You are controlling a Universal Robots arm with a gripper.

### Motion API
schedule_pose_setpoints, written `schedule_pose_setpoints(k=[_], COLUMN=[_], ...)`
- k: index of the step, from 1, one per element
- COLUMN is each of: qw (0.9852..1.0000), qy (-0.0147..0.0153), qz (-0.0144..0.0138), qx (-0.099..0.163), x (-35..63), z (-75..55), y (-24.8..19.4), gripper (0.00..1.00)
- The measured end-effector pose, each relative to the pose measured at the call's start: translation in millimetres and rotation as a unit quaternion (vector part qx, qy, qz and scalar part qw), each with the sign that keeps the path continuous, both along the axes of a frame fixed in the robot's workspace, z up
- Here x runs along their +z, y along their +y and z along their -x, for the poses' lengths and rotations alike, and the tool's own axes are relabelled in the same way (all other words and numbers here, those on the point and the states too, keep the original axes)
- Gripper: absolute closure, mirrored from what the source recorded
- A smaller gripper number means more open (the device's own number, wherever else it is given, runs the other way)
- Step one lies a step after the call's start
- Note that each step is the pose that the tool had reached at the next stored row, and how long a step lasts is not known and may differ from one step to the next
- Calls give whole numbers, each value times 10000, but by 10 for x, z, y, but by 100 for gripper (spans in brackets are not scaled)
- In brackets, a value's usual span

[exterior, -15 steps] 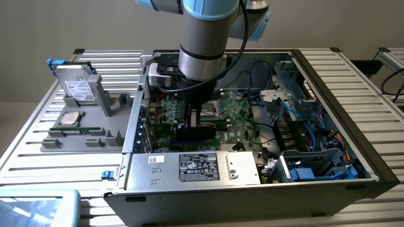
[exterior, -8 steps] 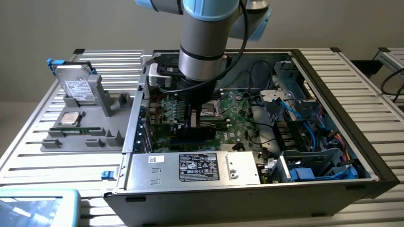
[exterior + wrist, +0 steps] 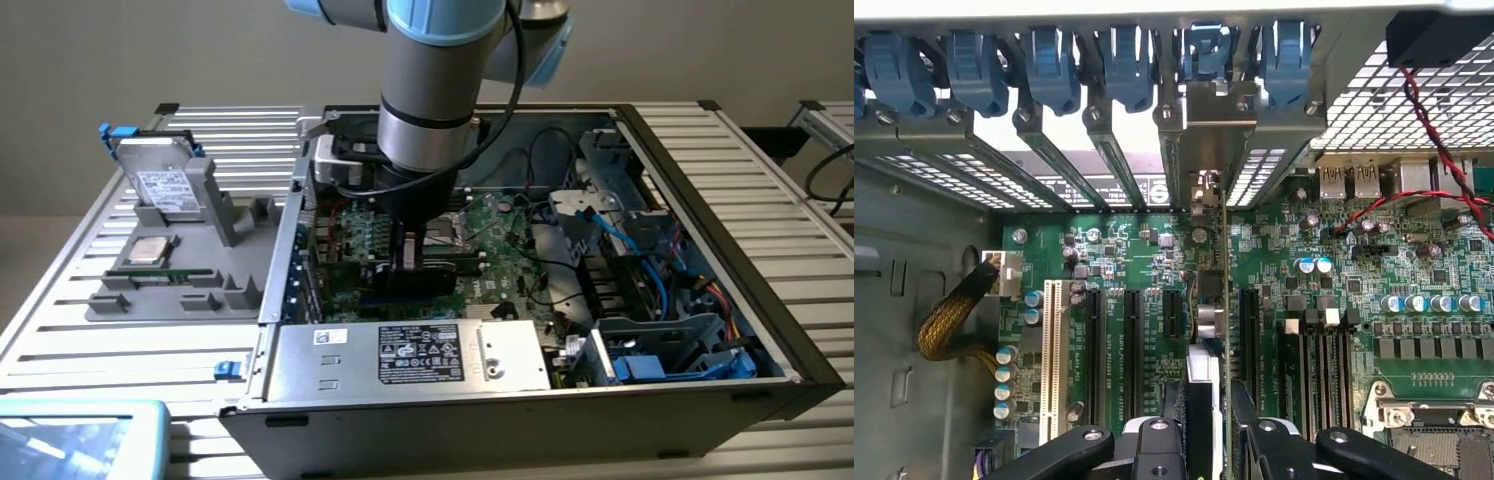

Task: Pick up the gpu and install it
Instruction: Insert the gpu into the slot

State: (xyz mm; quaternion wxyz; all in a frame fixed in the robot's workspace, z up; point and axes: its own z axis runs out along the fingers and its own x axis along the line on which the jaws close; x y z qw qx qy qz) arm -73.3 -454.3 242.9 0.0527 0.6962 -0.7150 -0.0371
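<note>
I have gripper [image 3: 1206, 425] clamped on gpu [image 3: 1206, 330], card held edge-on, upright over motherboard [image 3: 1154, 260] slot, bracket end toward case [image 3: 787, 360] rear wall for alignment.

The open computer case [image 3: 534, 250] is seen by the exterior view from above and in front, at some distance, with the worktop [image 3: 80, 300] around it. The motherboard [image 3: 1154, 270] is viewed closely from the wrist, beyond the gripper [image 3: 1204, 440]. The motherboard is shared by both views.

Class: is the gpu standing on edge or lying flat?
On edge: the gpu stands upright between the jaws, over the motherboard slots.
</note>
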Motion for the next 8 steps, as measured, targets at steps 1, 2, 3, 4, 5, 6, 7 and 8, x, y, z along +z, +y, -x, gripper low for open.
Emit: schedule_pose_setpoints(k=[1, 2, 3, 4, 5, 6, 7, 8], qw=[10000, 10000, 10000, 10000, 10000, 10000, 10000, 10000], qy=[0, -1, -1, -1, -1, 0, 0, 0], qz=[0, -2, -4, -4, -4, -4, -3, -4], qx=[1, 5, 10, 15, 21, 27, 34, 39], x=[0, -1, -2, -1, -1, -1, 0, 0], z=[0, 0, 0, 0, 0, 0, 0, 0], y=[0, -2, -2, -2, -3, -3, -4, -4], gripper=[71, 71, 71, 71, 71, 71, 71, 71])
